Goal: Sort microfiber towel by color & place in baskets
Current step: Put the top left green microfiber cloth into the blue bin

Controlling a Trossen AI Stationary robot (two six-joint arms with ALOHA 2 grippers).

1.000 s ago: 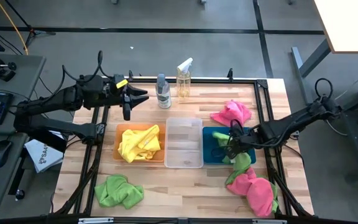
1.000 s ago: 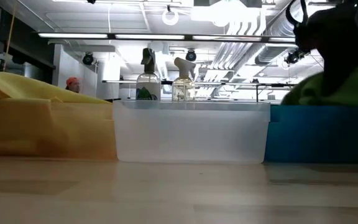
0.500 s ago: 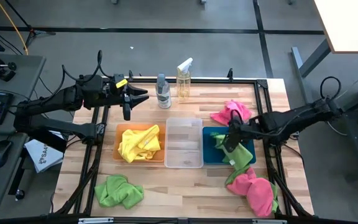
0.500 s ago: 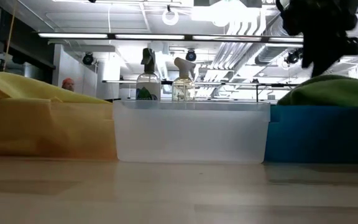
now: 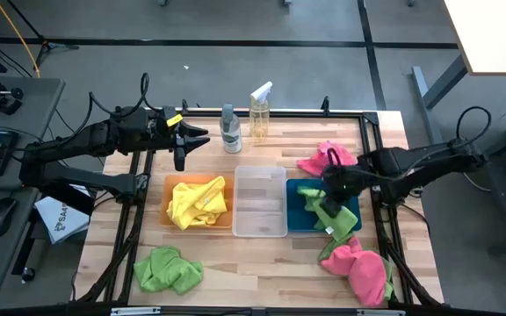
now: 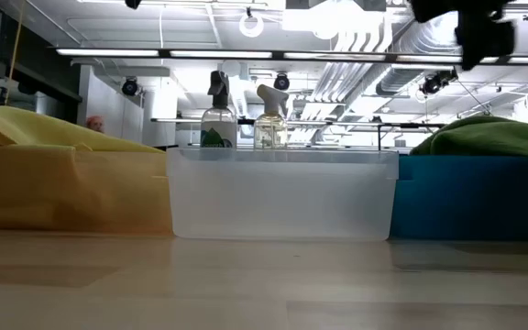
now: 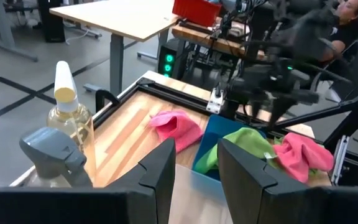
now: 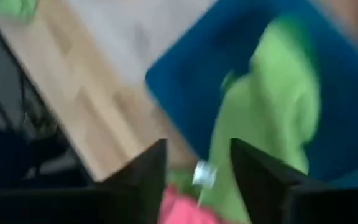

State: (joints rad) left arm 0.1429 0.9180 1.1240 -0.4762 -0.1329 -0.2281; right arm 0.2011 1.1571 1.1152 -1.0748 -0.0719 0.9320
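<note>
Right tool (image 5: 330, 183) hovers over the teal bin (image 5: 295, 211), fingers apart and empty; lime green towel (image 5: 332, 212) lies in that bin, draped over its edge, likely just let go; left tool (image 5: 191, 139) waits near the spray bottles (image 5: 230, 130), fingers apart.

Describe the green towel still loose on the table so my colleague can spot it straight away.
Start at the row of three bins mid-table and find the orange bin holding a yellow towel. The lime green towel lies crumpled on the bare wood in front of it. The other green towel is draped in the teal bin.
</note>
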